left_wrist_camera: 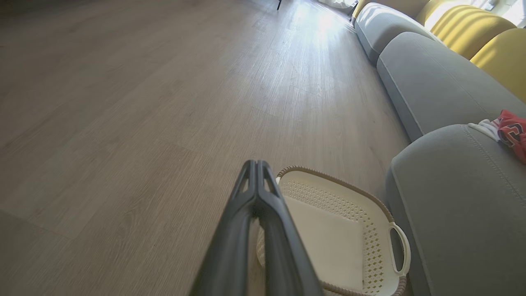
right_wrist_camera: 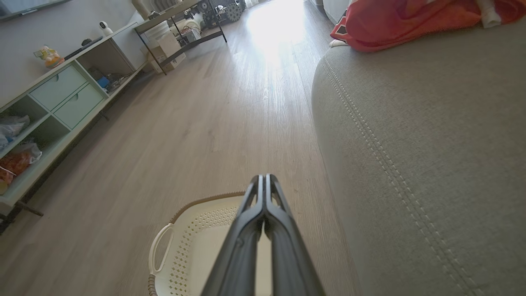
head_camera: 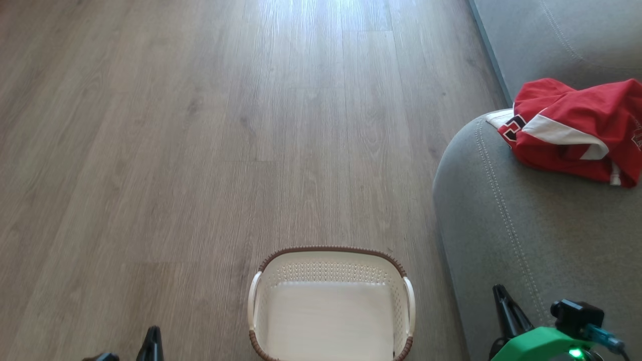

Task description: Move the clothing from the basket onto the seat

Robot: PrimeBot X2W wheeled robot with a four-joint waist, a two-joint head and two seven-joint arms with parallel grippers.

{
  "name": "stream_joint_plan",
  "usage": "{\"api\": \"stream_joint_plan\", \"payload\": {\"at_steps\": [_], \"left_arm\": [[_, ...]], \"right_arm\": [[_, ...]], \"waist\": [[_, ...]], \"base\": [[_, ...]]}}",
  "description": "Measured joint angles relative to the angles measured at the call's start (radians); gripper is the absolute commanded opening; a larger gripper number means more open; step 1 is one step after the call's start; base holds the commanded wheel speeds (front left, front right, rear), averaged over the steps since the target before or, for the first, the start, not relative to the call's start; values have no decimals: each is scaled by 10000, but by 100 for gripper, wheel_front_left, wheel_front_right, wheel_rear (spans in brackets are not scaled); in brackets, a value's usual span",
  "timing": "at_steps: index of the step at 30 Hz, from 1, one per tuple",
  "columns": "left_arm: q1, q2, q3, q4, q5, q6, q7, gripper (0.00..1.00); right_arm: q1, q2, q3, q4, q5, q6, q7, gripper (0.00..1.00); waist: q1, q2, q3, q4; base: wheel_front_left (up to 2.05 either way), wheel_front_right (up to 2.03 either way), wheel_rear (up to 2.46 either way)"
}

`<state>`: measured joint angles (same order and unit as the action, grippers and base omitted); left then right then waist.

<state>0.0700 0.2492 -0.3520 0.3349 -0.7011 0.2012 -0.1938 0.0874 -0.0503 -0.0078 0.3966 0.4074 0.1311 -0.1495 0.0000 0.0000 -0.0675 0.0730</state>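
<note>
**Jersey on the sofa, basket empty, both tools closed on nothing**

The clothing point(head_camera: 572, 130) is a red jersey with white panels and a black number patch. It lies crumpled in a loose heap on the seat point(head_camera: 501, 225), near the rounded end, and none of it hangs off the edge that I can see. It looks soft, light and limp. I expect no stiffness and no breakage risk, though the sports fabric is probably a bit slick, so a shallow pinch could slip. If it needs re-gripping, the raised fold on top of the heap is the best place. A deep pinch there would catch several layers, whereas a flat panel gives little to hold. The white hem corner toward the seat edge is a second option.

The basket point(head_camera: 331, 249) stands on the wood floor point(head_camera: 200, 150) just beside the seat. It is upright, and only its bare cream bottom shows inside.

The left tool point(left_wrist_camera: 257, 164) has its fingers pressed together and holds nothing. It hangs over the floor to the left of the basket. The right tool point(right_wrist_camera: 263, 177) is the same, closed and empty, above the seat next to the basket.

Judging from this layout, the task looks done.
</note>
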Motion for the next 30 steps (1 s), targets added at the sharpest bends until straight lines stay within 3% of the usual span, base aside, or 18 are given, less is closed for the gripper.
{"api": "stream_joint_plan", "payload": {"at_steps": [30], "left_arm": [[-362,-541,1183,-418,-2552,-696,878,0]], "right_arm": [[-421,2,-324,-255,3379,0,719,0]], "waist": [[0,0,182,-209]], "base": [[0,0,0]]}}
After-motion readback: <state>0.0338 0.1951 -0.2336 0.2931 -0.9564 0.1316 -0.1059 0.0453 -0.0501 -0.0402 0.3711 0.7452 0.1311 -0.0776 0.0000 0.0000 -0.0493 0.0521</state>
